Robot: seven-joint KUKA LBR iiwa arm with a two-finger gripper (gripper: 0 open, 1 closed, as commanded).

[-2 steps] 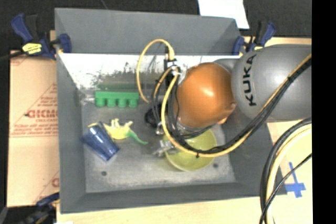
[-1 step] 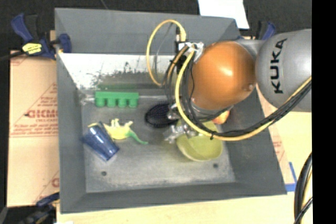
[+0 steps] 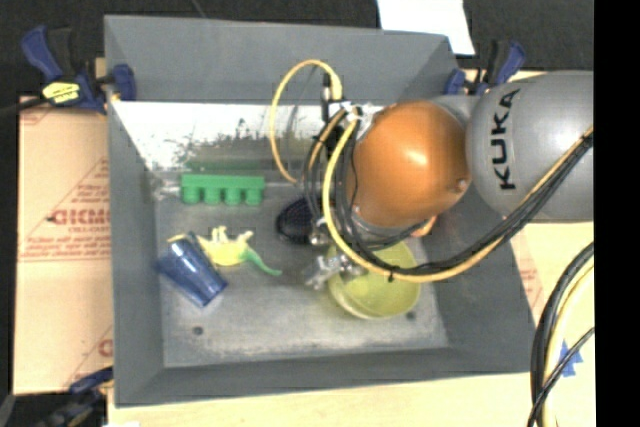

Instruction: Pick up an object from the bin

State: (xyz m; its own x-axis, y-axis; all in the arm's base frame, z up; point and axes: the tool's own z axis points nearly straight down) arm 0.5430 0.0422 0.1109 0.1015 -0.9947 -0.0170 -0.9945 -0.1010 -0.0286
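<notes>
— How many in the grey bin (image 3: pixel 138 245)?
— One each: yellow-green bowl (image 3: pixel 385 297) front right, green four-stud block (image 3: pixel 222 188), tipped blue cup (image 3: pixel 195 275), yellow toy (image 3: pixel 228 248), dark lump (image 3: pixel 293 218), half hidden
— Gripper (image 3: pixel 330 270)?
— Low at the bowl's left rim, mostly under the orange cover (image 3: pixel 405 165); wide or narrow, cannot tell

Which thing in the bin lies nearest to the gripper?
The round yellow-green dish, right beside the gripper; the dark lump, yellow toy, blue cup and green block lie farther left.
</notes>
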